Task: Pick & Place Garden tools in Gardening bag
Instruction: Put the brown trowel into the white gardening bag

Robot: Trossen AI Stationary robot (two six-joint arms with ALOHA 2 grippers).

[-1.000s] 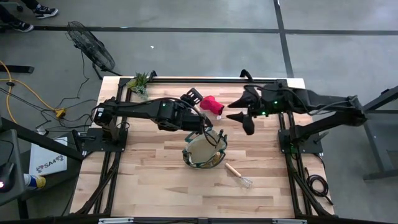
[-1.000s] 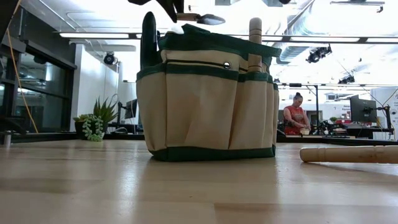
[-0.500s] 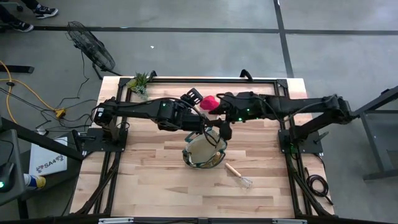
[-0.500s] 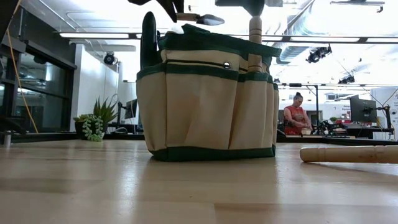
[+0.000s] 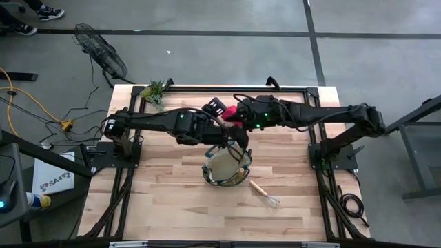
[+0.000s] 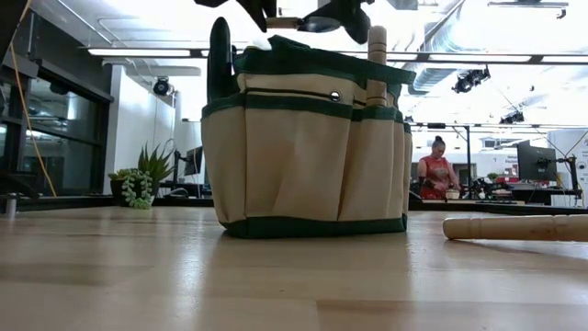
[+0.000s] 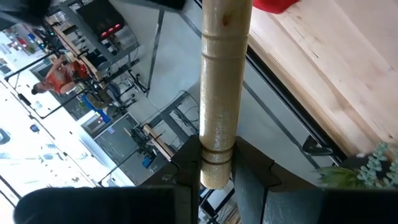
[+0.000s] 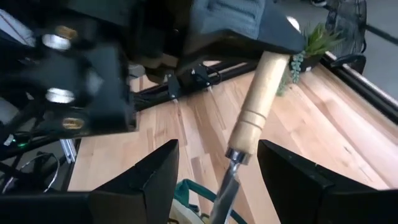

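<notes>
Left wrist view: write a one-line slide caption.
Left gripper fingers clamp a trowel's wooden handle, red glove beyond.

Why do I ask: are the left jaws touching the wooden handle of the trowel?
Touching. The left wrist view shows the left gripper with its jaws pressed against both sides of the wooden handle.

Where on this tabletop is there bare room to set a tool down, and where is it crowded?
Free: the table between the left frame rails and the gardening bag, and the front edge below the wire rake. Crowded: behind the bag, where the left gripper, right gripper and red glove bunch.
</notes>
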